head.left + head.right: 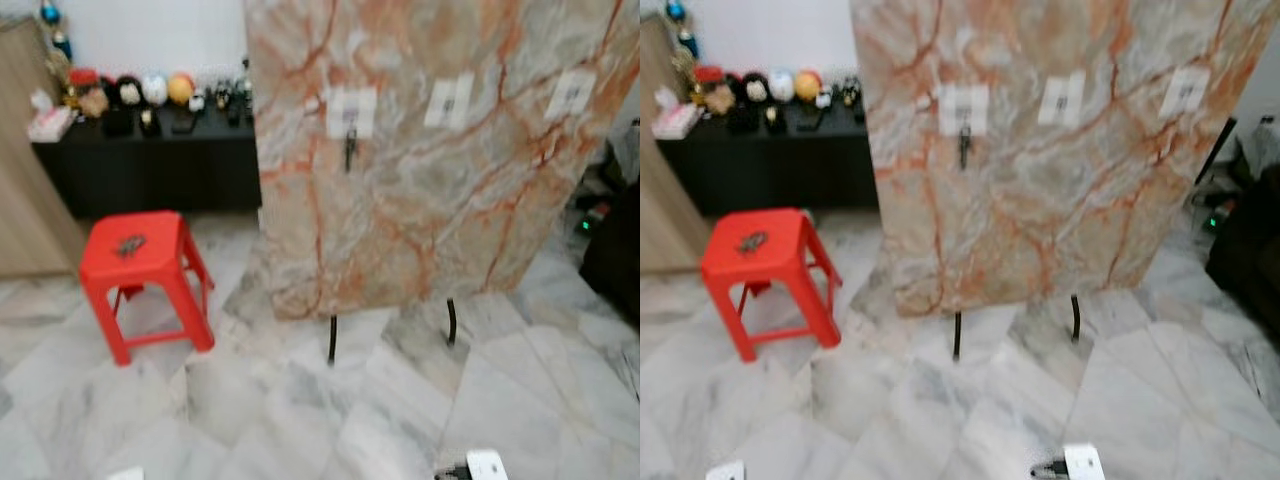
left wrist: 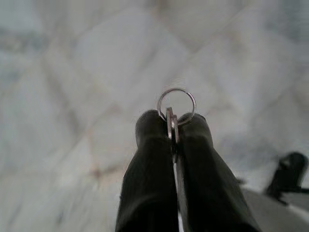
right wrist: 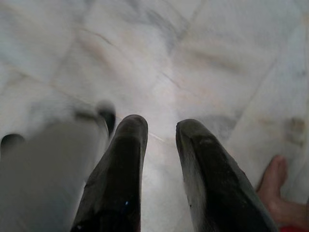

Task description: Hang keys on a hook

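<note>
Left gripper pinched shut on the keys, ring poking clear above the floor; right gripper open, idle. Probably light, stiff, slippery metal. Best kept clamped by the flat blades, ring free for a hook on the marble board.

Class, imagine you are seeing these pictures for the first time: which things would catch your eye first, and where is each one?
A tall marble-patterned board on thin black legs dominates the scene, with three white hook plates across its upper part; a dark item hangs from the leftmost hook plate. To its left, a bright red stool stands on the pale marble floor. The left gripper pinches a key ring between its fingers.
</note>
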Motion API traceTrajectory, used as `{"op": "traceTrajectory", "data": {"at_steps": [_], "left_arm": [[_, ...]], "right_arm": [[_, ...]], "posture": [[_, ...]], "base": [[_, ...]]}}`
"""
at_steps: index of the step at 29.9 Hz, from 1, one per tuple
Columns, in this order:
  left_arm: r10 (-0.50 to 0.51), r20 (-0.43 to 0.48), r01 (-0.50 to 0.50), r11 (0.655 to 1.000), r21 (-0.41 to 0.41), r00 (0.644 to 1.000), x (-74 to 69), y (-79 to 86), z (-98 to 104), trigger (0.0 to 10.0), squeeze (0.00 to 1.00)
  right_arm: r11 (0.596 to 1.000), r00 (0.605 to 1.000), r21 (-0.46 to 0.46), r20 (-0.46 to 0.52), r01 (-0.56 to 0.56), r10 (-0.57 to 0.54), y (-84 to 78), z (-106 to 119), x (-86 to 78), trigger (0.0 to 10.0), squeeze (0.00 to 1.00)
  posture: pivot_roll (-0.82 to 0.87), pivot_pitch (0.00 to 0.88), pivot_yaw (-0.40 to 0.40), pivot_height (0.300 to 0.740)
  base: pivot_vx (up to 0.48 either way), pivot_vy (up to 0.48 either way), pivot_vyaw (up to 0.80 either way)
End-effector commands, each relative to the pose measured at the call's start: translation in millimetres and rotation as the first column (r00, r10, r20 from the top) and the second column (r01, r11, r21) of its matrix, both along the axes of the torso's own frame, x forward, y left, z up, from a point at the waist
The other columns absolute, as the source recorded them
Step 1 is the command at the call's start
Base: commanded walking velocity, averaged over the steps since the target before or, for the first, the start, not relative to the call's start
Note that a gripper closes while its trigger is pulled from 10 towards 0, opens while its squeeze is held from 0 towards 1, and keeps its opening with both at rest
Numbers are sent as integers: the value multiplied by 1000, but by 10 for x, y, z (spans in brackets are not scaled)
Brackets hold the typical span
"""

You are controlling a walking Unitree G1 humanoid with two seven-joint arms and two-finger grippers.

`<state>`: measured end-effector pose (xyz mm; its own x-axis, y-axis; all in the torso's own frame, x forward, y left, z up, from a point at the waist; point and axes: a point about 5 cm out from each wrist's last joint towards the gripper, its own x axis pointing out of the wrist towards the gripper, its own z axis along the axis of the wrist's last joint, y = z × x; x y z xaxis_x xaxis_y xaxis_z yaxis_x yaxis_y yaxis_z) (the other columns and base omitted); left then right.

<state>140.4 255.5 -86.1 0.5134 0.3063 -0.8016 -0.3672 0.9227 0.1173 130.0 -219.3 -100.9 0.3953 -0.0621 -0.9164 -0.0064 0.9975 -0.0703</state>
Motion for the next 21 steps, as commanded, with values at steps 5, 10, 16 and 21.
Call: {"op": "traceTrajectory", "data": {"at_steps": [5, 10, 16, 21], "left_arm": [[-20, -27, 19, 1000, -14, 999, -52, -16, -27, 10000, 0], [-24, -53, 24, 1000, -10, 998, -120, 54, -32, 10000, 0], [-4, -73, 5, 1000, 12, 997, -200, 244, 5, 10000, 0], [10, -80, -9, 1000, 12, 997, -262, 280, 0, 10000, 0]], "right_arm": [[1000, 1000, 1, -2, -8, 8, -18, 2, -8, 10000, 0], [1000, 1000, 3, -16, -16, 16, -2, -15, -50, 10000, 0], [1000, 1000, 10, -26, -13, 13, 25, -26, -65, 10000, 0], [999, 999, -7, -31, -32, 32, -16, -18, -65, 10000, 0]], "posture": [[-19, 0, -47, 740], [-16, 0, -34, 740], [-27, 0, -22, 740], [-20, 0, -40, 740]], "base": [[386, 0, 0], [371, 0, 0], [360, 0, 0], [361, 0, 0]]}}
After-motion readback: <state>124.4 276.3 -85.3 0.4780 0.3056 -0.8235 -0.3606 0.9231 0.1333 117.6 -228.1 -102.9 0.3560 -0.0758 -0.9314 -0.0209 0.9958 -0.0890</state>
